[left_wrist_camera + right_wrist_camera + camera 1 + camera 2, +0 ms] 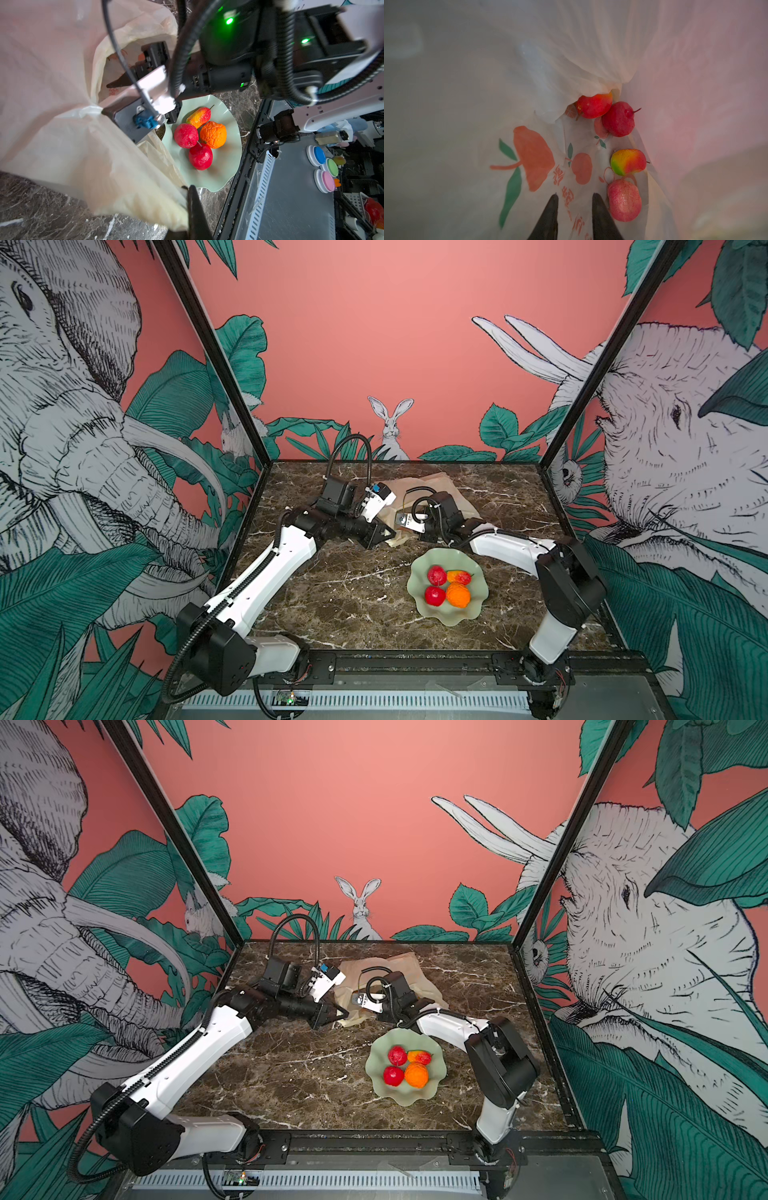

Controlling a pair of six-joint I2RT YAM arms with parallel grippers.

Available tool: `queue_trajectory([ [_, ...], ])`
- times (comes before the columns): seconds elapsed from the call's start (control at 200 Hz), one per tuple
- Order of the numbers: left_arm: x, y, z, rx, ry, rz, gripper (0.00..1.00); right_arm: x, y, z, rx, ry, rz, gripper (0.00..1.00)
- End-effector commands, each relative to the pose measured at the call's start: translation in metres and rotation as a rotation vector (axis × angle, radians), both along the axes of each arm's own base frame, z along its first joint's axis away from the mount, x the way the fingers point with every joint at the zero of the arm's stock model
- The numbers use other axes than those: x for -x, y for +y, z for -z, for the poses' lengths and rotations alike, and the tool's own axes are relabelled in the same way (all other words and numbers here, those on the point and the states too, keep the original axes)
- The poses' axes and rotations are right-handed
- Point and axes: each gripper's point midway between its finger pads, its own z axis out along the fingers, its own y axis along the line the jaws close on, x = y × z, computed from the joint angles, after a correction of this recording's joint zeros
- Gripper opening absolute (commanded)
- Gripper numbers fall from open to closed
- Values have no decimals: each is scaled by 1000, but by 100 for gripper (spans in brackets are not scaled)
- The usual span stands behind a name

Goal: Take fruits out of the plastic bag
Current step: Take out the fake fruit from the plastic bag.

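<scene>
I am looking down on a dark marble tabletop enclosed by jungle-print walls.

The plastic bag, thin and cream-yellow, lies near the far edge of the tabletop, about midway along it. It shows in both top views. Its mouth stands open toward the near edge.

The left gripper is clamped tight on the bag's rim. In the left wrist view one dark finger presses against bunched plastic.

The right gripper is inside the bag. Its two black fingertips stand apart, with only the bag's printed floor between them, and they grip nothing. In the top views the plastic hides these fingertips.

The right wrist view shows four fruits inside the bag, lying along one fold:
- A glossy red fruit is half tucked under a drape of plastic.
- A stemmed red fruit touches it.
- A yellow, green and red fruit lies apart from those two.
- A pink bumpy fruit lies just beside one fingertip of the right gripper. I cannot tell whether they touch.

A pale green wavy-rimmed dish sits right of the tabletop's centre, between the bag and the near edge. It holds four more fruits clustered together:
- a bumpy red fruit
- a smooth red fruit
- an orange fruit
- a long red-yellow fruit
</scene>
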Motion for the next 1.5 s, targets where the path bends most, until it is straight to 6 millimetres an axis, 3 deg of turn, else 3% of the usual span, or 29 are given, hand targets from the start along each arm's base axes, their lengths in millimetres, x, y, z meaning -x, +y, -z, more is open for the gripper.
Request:
queue_trajectory([
  [0.0,8,-2,-9,2,-11,62,0,-28,7,-8,32,-149,-15,31],
  [0.175,11,-3,-12,-9,-5,94,0,-55,6,2,46,-163,9,34],
  [0.345,15,-1,-15,-20,-4,113,0,-81,0,6,45,-153,86,43],
  [0.375,16,-1,-15,-24,-4,114,0,-93,1,-7,22,-178,130,47],
  [0.46,19,1,-12,-36,10,120,0,-106,-2,-11,-13,-173,220,53],
  [0.65,22,5,-7,-52,20,111,0,-111,-3,-20,-188,-65,378,66],
  [0.88,25,8,1,-64,37,96,0,-105,-3,-24,-408,153,581,71],
  [1.19,30,5,14,-66,71,118,0,-109,-17,-5,-583,342,916,82],
  [1.496,32,2,27,-61,97,129,0,-125,-10,1,-665,377,1006,87],
])
